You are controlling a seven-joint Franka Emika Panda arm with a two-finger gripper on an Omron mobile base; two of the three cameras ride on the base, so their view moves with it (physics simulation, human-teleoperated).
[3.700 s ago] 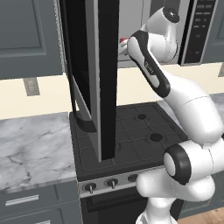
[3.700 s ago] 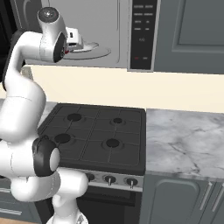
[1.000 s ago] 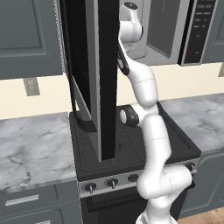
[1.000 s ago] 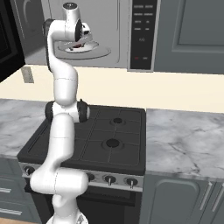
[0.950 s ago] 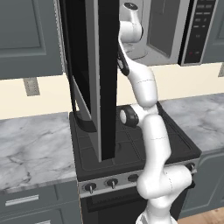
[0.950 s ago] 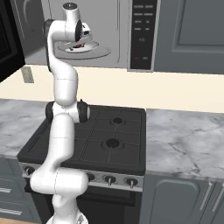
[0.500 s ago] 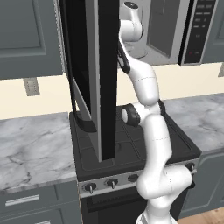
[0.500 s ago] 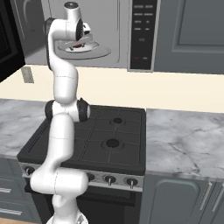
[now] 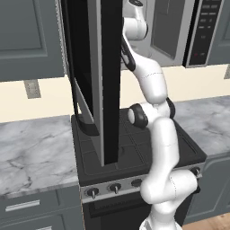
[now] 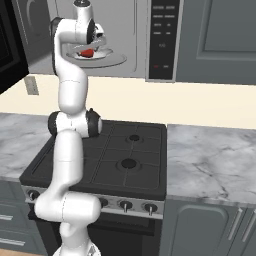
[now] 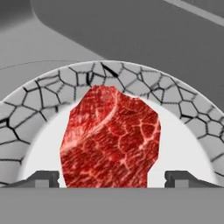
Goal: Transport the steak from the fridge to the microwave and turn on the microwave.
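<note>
left base view: my arm [image 9: 152, 90] reaches up past the open door [image 9: 105, 76] into the microwave [image 9: 179, 31]; the stove [image 9: 134, 148] sits below it. i can't make out the claw here.

right base view: the claw [image 10: 95, 46] hangs just over the steak [image 10: 88, 52], which lies on a plate [image 10: 100, 56] on the turntable [image 10: 112, 61] inside the microwave. the button panel [image 10: 162, 37] is well to the right.

hand view: the two fingertips [image 11: 41, 178] stand wide apart, one either side of the steak [image 11: 109, 135], neither pressing it. the claw is open and holds nothing. the steak rests mid-plate [image 11: 48, 105], so i judge it delivered. to do this well i'd lift straight up and back out without nudging the meat or the plate rim, clear the door edge, then shut it before going for the buttons.
</note>
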